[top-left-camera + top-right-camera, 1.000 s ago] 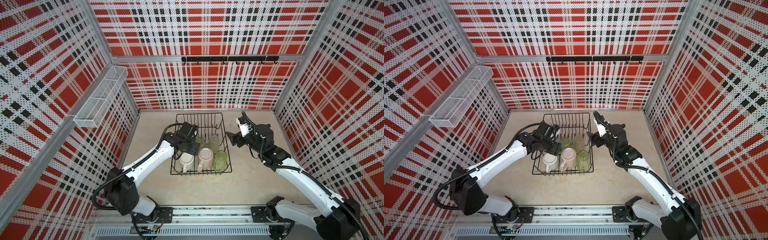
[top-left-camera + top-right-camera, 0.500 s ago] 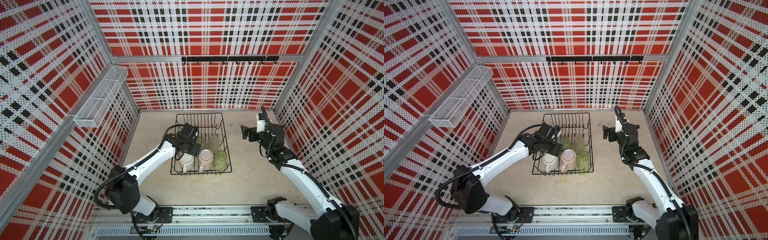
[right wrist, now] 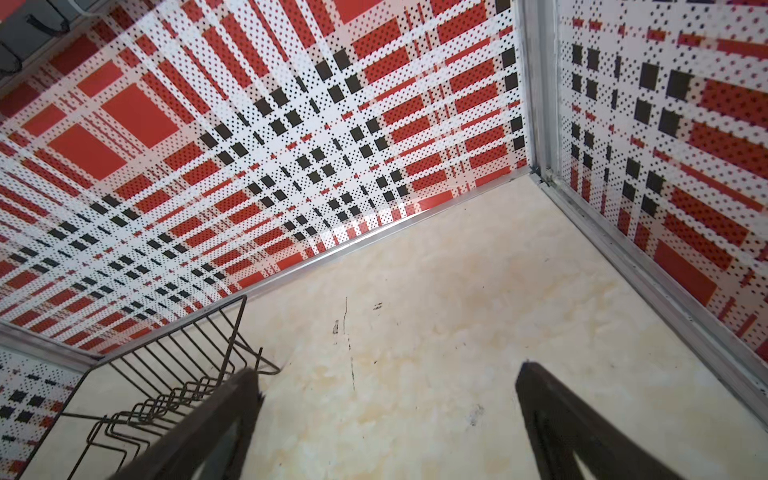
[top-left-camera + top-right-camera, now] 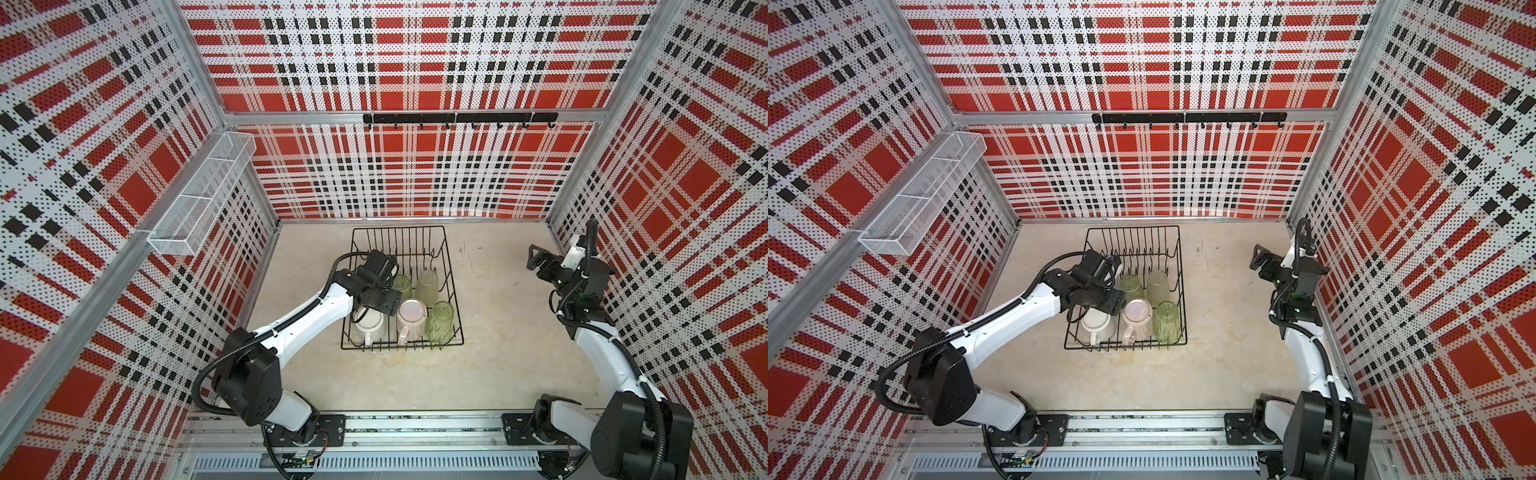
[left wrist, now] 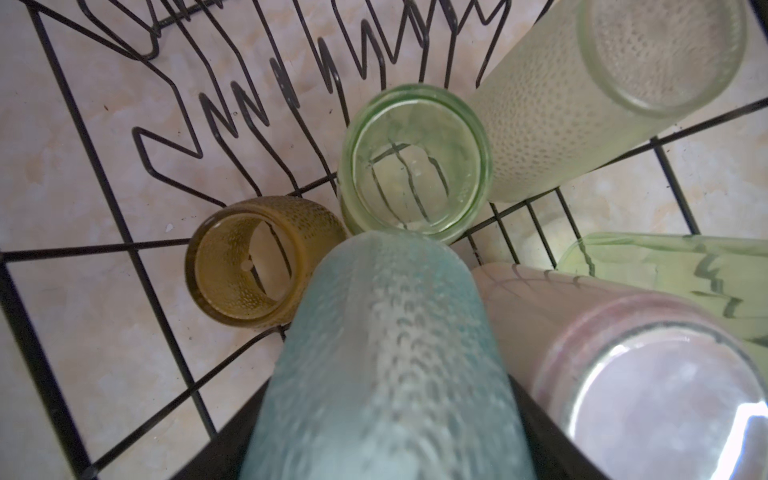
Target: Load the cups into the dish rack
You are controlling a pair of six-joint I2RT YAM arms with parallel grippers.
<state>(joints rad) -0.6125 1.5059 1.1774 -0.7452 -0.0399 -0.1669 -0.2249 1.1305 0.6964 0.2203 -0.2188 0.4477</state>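
Flanking the teal cup are amber cup and pink mug.

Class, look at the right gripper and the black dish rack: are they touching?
Apart. Both top views show the right gripper open near the right wall, with bare table between it and the dish rack.

White arms, black joints, ribbed cables, black right claw.

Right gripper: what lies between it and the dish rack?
Only bare beige tabletop lies between the right gripper and the dish rack. Both top views and the right wrist view show that stretch bare.
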